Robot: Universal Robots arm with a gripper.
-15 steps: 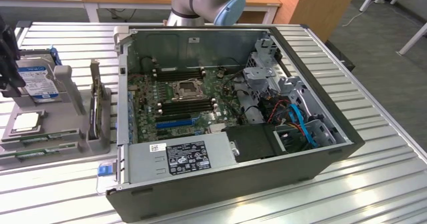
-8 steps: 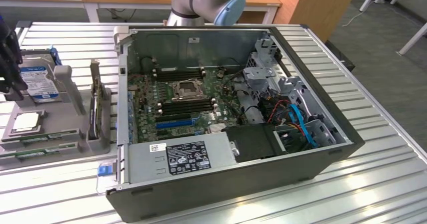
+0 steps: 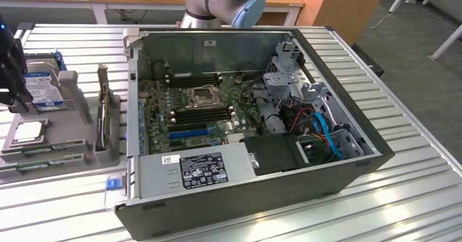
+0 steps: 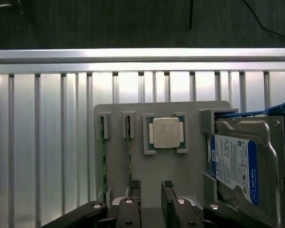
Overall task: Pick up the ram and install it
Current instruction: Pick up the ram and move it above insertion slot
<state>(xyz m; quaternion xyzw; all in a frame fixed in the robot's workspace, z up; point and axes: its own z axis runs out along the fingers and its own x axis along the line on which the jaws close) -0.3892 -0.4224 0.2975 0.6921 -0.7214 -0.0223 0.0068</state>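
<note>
The gripper [image 4: 151, 186] is seen with jaws apart near the ram [image 4: 128, 154]. Its thin edge should be straddled squarely

The open black metal computer case [image 3: 289, 193] stands on the ribbed silver metal counter [image 3: 411, 198]. The flat grey plastic tray [image 3: 66, 132] lies at the exterior view's left of it. In the tray, the square silver processor chip [image 4: 166, 132] sits between the two long green ram sticks [image 4: 103, 156] and the silver hard drive [image 4: 237, 166].

Open computer case [image 3: 289, 198] on slatted table [image 3: 411, 209]; hard drive [image 4: 237, 166] beside processor [image 4: 166, 132] in grey holder [image 4: 180, 166].
</note>
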